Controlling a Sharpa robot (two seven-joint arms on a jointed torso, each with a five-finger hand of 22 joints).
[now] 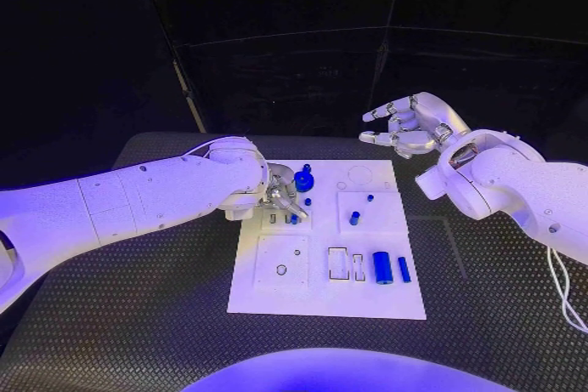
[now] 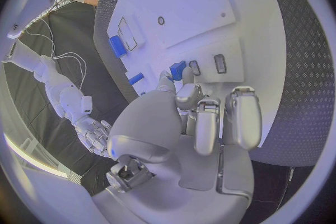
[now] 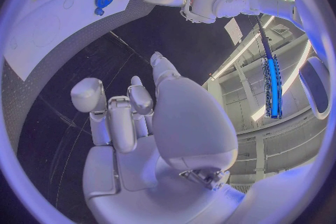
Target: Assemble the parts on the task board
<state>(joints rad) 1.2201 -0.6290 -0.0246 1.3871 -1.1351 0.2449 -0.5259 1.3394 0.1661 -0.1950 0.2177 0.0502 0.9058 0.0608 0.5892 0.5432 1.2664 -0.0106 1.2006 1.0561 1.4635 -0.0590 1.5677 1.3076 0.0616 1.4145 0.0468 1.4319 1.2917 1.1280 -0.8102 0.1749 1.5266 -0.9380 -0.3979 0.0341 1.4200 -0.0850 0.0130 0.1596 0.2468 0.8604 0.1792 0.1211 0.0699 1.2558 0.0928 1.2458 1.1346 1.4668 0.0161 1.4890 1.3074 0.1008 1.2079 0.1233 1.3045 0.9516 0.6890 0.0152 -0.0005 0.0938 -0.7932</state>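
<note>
Left hand (image 1: 279,196) over task board (image 1: 368,303) at frame centre, fingertips above small blue part (image 2: 178,70). Right hand (image 1: 410,124) raised upper right, fingers partly curled, empty. Cylinder (image 1: 381,265) and other parts loose; assembly looks early.

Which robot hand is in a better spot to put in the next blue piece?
Probably the left. The left hand is down over the task board, its fingertips right at a small blue part. The right hand is raised beyond the board's far edge, holding nothing.

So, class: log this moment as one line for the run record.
left hand: holding nothing over white board | right hand: raised beyond board, holding nothing | assembly: unfinished
</note>
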